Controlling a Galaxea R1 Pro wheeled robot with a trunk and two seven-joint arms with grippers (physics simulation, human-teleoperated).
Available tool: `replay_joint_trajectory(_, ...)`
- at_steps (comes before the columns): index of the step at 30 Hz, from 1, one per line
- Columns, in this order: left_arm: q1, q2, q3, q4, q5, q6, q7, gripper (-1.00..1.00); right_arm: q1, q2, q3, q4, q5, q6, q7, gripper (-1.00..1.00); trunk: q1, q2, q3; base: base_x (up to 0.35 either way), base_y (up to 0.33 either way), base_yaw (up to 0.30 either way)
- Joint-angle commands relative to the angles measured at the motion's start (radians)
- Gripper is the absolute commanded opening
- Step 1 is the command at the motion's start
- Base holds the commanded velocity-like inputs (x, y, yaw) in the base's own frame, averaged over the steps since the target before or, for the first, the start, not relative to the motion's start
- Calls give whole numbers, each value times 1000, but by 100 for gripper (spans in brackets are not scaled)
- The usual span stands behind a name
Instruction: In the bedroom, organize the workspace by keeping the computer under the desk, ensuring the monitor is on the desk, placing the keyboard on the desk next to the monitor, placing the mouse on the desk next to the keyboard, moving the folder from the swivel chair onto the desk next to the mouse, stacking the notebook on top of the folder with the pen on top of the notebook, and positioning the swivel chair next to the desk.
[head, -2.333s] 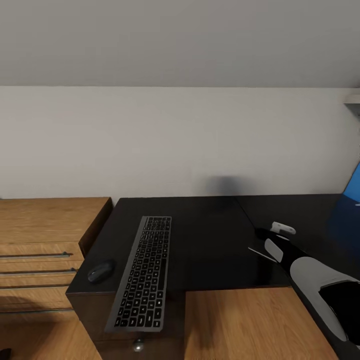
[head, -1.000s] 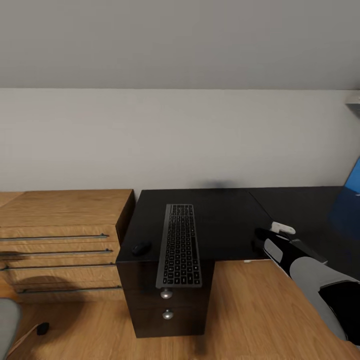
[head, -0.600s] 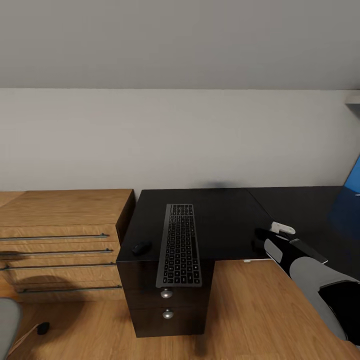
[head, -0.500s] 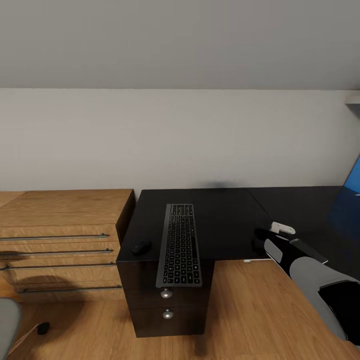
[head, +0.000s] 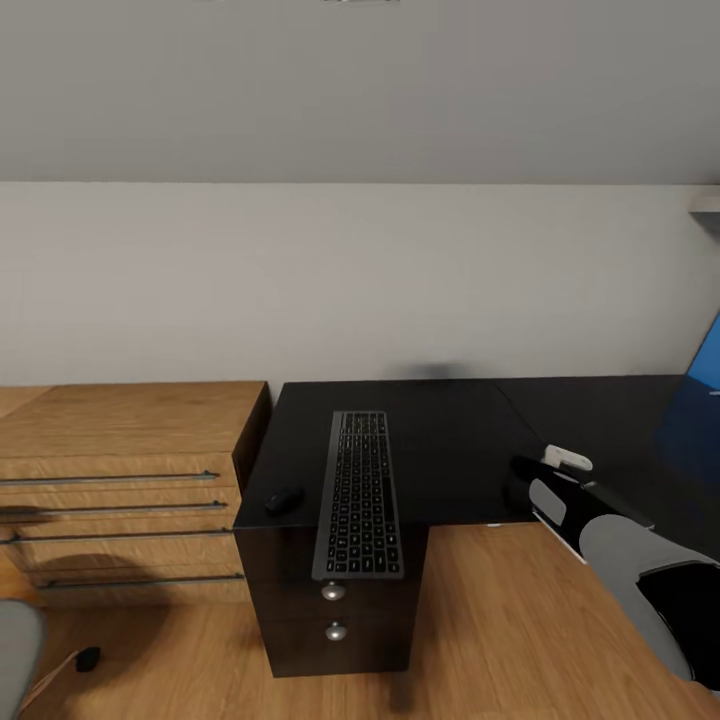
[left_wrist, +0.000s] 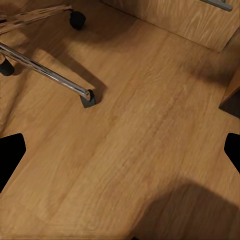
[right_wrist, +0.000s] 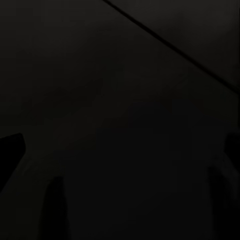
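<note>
Head view, with the desk (head: 450, 440) as landmark: a wooden drawer cabinet (head: 120, 470) stands against its left end. On the top near that end lies the mouse (head: 284, 499), the keyboard (head: 360, 490) just right of it, overhanging the front edge. The right gripper (head: 530, 468) hovers over the desk's inner corner; both grippers' fingers stand apart. A blue folder (head: 705, 385) shows at the desk's far right.

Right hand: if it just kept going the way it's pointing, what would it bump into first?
Most likely the glossy black desk top, which lies straight ahead between the right hand's fingers. How far off it is can't be judged.
</note>
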Motion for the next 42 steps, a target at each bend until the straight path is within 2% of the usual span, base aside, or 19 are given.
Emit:
replay_joint_trajectory(1, 0, 1, -2, 1, 8, -2, 3, 100, 0, -1, 8, -2, -10, -2, -5, 100, -4, 7, 2, 0, 0, 0)
replay_joint_trajectory(10, 0, -2, -6, 28, 4, 5, 3, 100, 3, -4, 6, -97, -12, 5, -6, 100, -38, 70, 31, 0, 0, 0)
replay_joint_trajectory(15, 0, -3, -20, 32, -1, 7, 3, 100, 18, -6, 5, -162, -12, 26, -7, 100, -58, 105, 46, 0, 0, 0)
replay_joint_trajectory(19, 0, -3, -49, 43, -30, 7, 5, 100, 40, -7, 4, -225, -11, 70, -7, 100, -73, 133, 59, 0, 0, 0)
replay_joint_trajectory(26, 0, -3, -62, 58, -65, 9, 7, 100, 92, -23, 3, -357, -10, 142, -11, 100, -100, 182, 81, 0, 0, 0)
replay_joint_trajectory(30, 0, -4, -65, 61, -73, 9, 7, 100, 159, -49, 2, -510, -12, 202, -28, 100, -115, 210, 93, 0, 0, 0)
replay_joint_trajectory(34, 0, -4, -65, 62, -75, 9, 7, 100, 229, -69, -1, -672, -31, 259, -79, 100, -130, 238, 106, 0, 0, 0)
replay_joint_trajectory(37, 0, -5, -65, 63, -75, 9, 7, 100, 292, -81, -7, -804, -68, 295, -145, 100, -134, 245, 109, 0, 0, 0)
replay_joint_trajectory(38, 0, -4, -66, 65, -76, 9, 7, 100, 336, -90, -11, -894, -100, 310, -199, 100, -134, 245, 109, 0, 0, 0)
replay_joint_trajectory(42, 0, -5, -66, 67, -76, 9, 6, 100, 418, -110, -17, -1075, -173, 326, -317, 100, -134, 245, 109, 0, 0, 0)
